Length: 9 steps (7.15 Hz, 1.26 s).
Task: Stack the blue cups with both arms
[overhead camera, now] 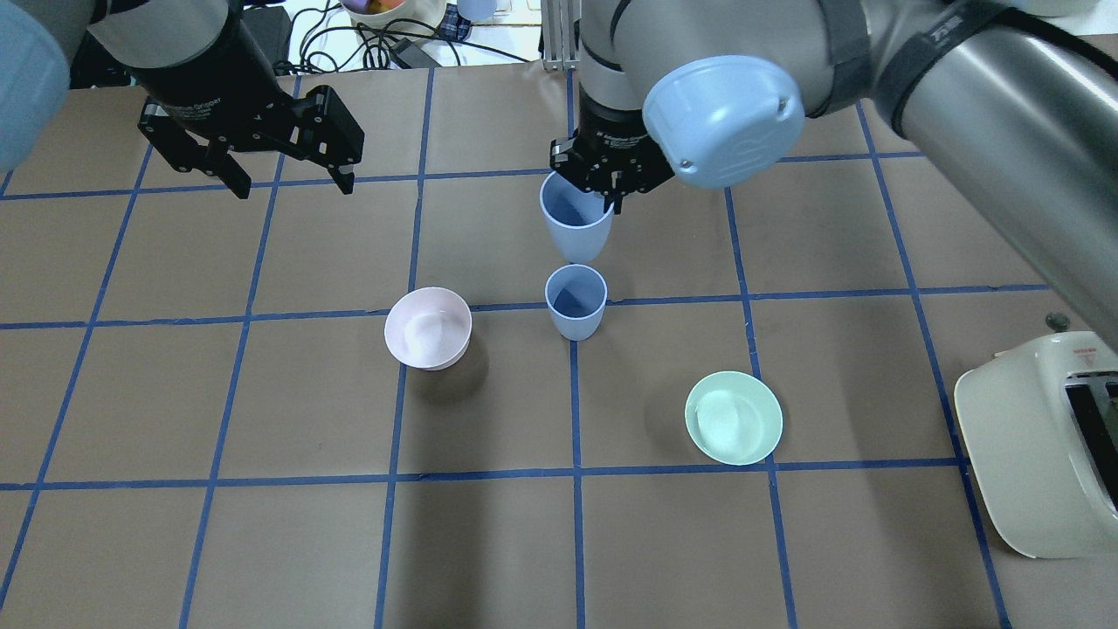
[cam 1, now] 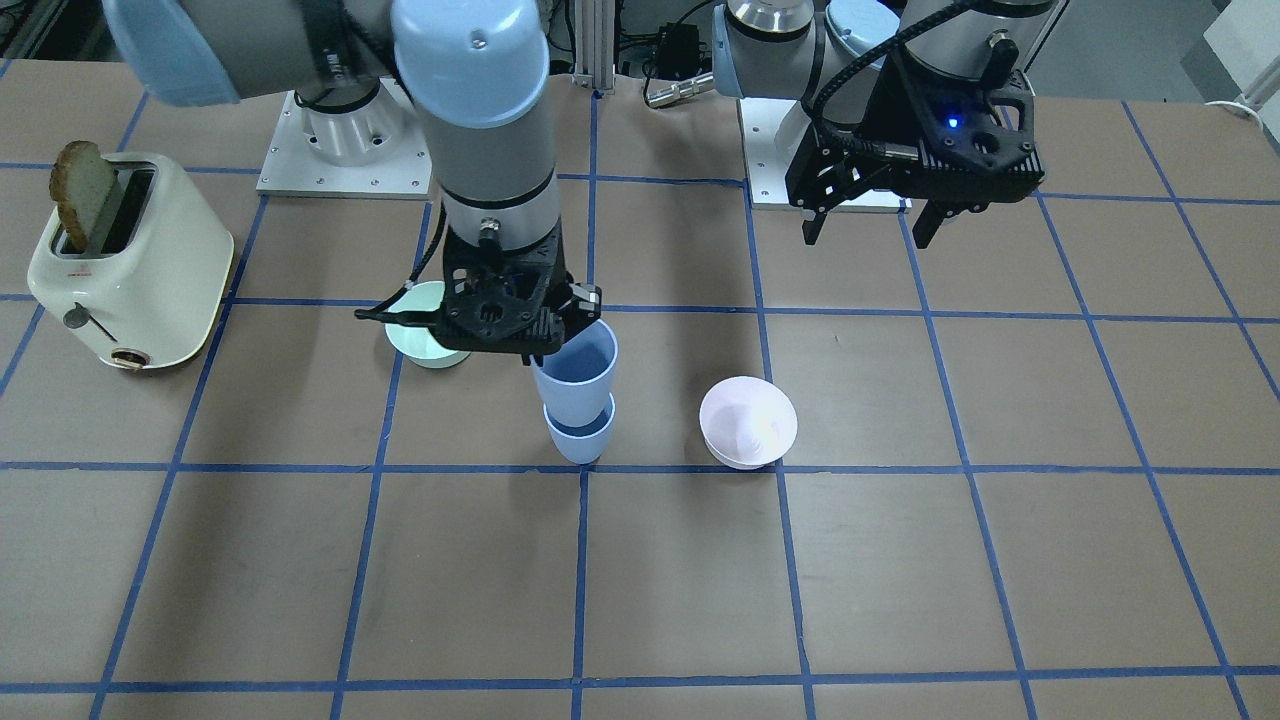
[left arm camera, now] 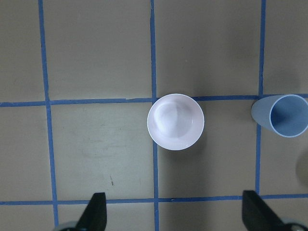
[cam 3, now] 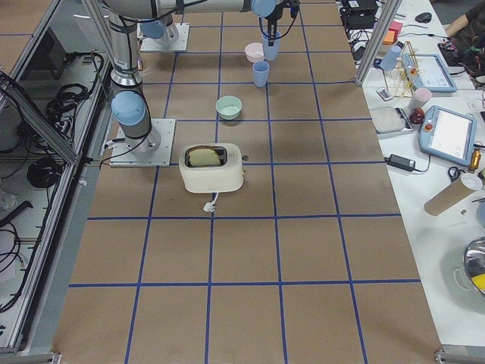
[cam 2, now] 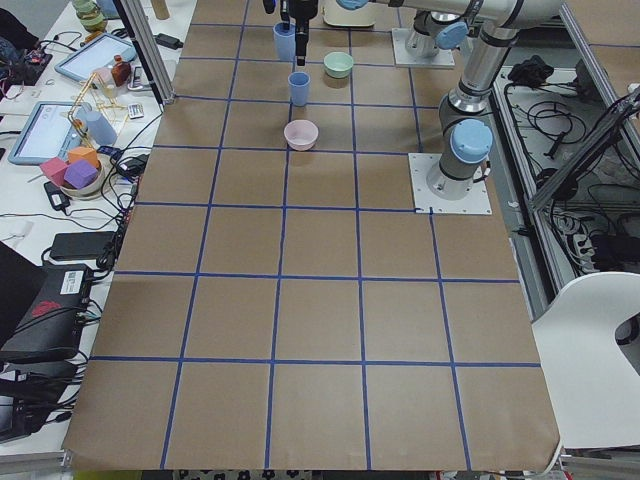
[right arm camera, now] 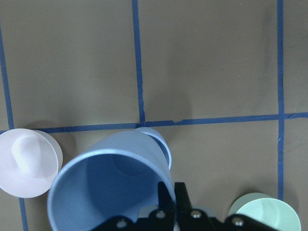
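Likely light, stiff plastic, the upper blue cup (overhead camera: pixel 575 225) hangs rim-pinched in the right tool (overhead camera: pixel 609 200), the lower blue cup (overhead camera: pixel 576 302) beneath; the left tool (overhead camera: pixel 293 186) gapes empty.

One pale blue cup (overhead camera: pixel 575 220) hangs upright above the other cup (overhead camera: pixel 576 303), standing upright.

One cup (overhead camera: pixel 575 303) is stood on table (overhead camera: pixel 262 542) nr centre. 2nd cup (overhead camera: pixel 575 217) is held above it, apart, rim pinched in R gripper (overhead camera: pixel 611 179). A bowl (overhead camera: pixel 428 328) is set just L of the stood cup, w/ L gripper (overhead camera: pixel 284 179) hung high over it. 2nd bowl (overhead camera: pixel 734 418) is placed to R, nearer robot base. Toaster (overhead camera: pixel 1039 437) is set far R, w/ bread slice (cam 1: pixel 85 195) in its slot.
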Available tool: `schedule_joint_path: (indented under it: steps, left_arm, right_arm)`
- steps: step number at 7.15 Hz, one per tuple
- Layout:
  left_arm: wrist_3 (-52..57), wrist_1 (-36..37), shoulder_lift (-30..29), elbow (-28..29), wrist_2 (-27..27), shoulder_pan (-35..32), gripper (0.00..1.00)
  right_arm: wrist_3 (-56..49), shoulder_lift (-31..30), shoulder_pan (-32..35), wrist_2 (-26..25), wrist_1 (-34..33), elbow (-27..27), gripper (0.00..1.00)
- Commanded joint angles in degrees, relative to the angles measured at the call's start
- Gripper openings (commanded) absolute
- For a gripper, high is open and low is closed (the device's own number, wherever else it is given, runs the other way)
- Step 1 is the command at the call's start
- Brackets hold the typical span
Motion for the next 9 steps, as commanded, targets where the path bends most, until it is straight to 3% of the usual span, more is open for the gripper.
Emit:
schedule_joint_path:
  steps: [1, 6, 9]
  left_arm:
    - [0.0, -0.14, 0.15, 0.0, 0.01, 0.09, 1.0]
    - [0.0, -0.57, 0.59, -0.17, -0.16, 2.03, 1.0]
    - [0.0, -0.49, 0.59, -0.17, -0.16, 2.03, 1.0]
  right_arm:
    - [0.93, 0.53, 1.47, -0.06, -0.74, 2.22, 0.0]
    - [-0.04, 0.61, 0.77, -1.2, -3.82, 5.05, 0.0]
    - [0.31, 0.7, 0.68, -1.03, -4.52, 6.72, 0.1]
